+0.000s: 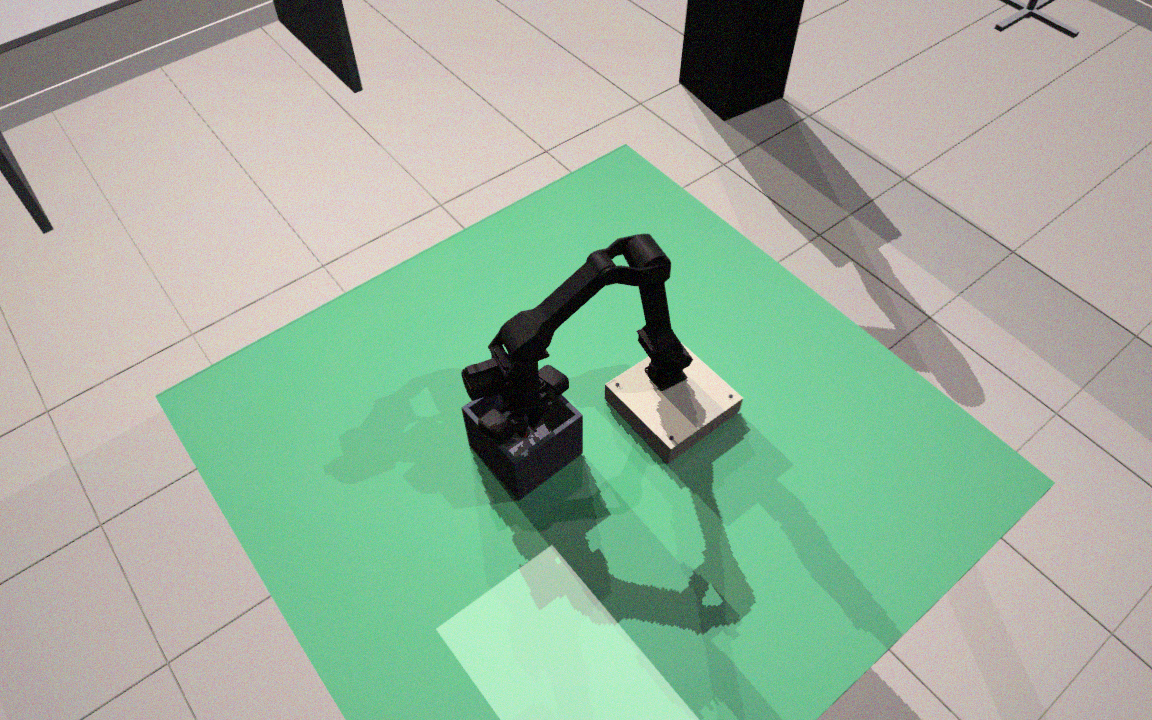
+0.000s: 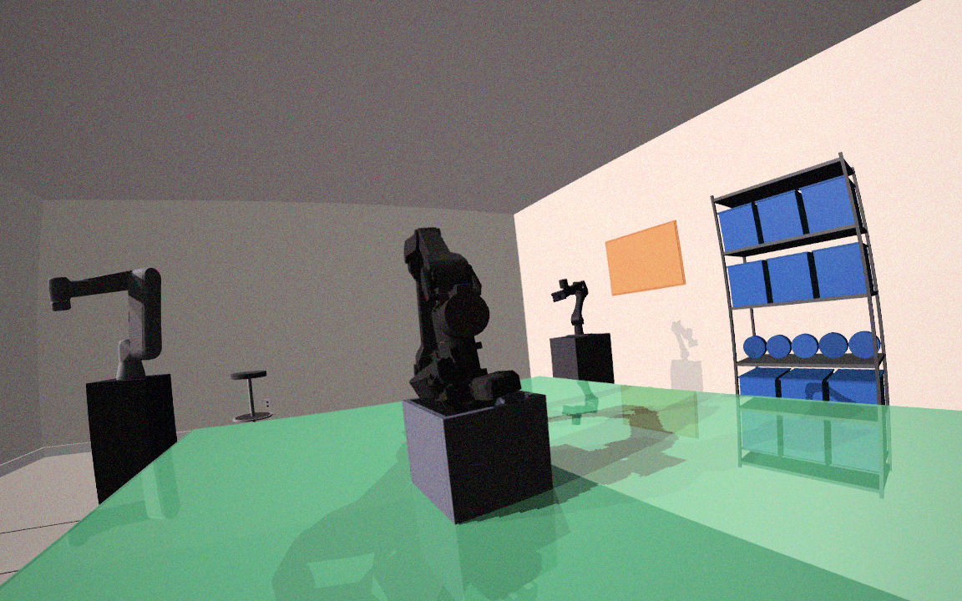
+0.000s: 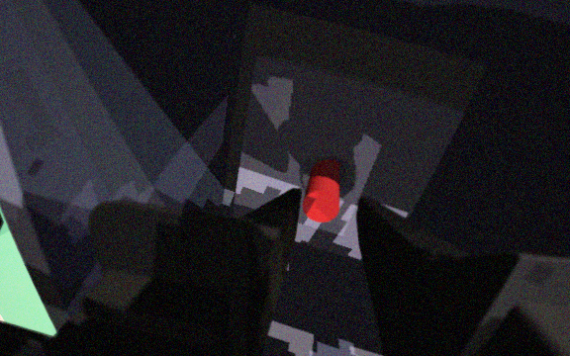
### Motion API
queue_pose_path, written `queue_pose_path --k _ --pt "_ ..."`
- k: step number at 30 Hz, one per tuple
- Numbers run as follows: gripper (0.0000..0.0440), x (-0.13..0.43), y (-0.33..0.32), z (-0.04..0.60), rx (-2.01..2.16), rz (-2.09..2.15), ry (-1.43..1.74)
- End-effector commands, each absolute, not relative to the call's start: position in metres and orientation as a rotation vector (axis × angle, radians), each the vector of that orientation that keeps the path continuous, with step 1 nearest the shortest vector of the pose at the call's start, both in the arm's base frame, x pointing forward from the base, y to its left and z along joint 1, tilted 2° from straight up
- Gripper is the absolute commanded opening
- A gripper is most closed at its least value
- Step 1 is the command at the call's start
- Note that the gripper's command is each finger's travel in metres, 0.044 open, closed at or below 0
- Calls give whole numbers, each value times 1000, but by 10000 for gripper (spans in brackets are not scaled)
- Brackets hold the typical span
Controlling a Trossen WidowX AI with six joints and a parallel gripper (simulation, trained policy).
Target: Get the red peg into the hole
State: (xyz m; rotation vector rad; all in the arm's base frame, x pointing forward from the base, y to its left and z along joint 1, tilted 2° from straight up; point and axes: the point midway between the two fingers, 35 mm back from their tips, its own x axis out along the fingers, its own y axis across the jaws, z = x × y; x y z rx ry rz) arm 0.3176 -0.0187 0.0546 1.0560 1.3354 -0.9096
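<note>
The red peg (image 3: 322, 200) stands in the hole of the grey plate (image 3: 389, 119) at the bottom of the box, in the wrist view. Only a short length of it shows above the plate, with its round end toward the camera. The dark open box (image 1: 551, 467) (image 2: 499, 463) has the hand reaching down into it. My gripper (image 3: 329, 202) is partly open, its fingertips on either side of the peg with gaps on both sides. The fingertips and the peg are hidden in the top and exterior views.
The pale block (image 1: 705, 407) beside the box carries the arm's base and has small dark holes near its corners. The box walls surround the hand closely. Both stand on the green table top (image 1: 831, 465) (image 2: 245, 478).
</note>
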Motion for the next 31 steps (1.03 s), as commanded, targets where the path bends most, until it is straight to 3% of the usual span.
queue_pose_path --k 1,22,28,31 --pt "154 321 -19 58 1083 -897 1363" --pt "236 335 -25 104 1296 -789 1430" --pt "178 340 -30 113 1324 -752 1422" --pt "173 344 -32 117 1333 -730 1415"
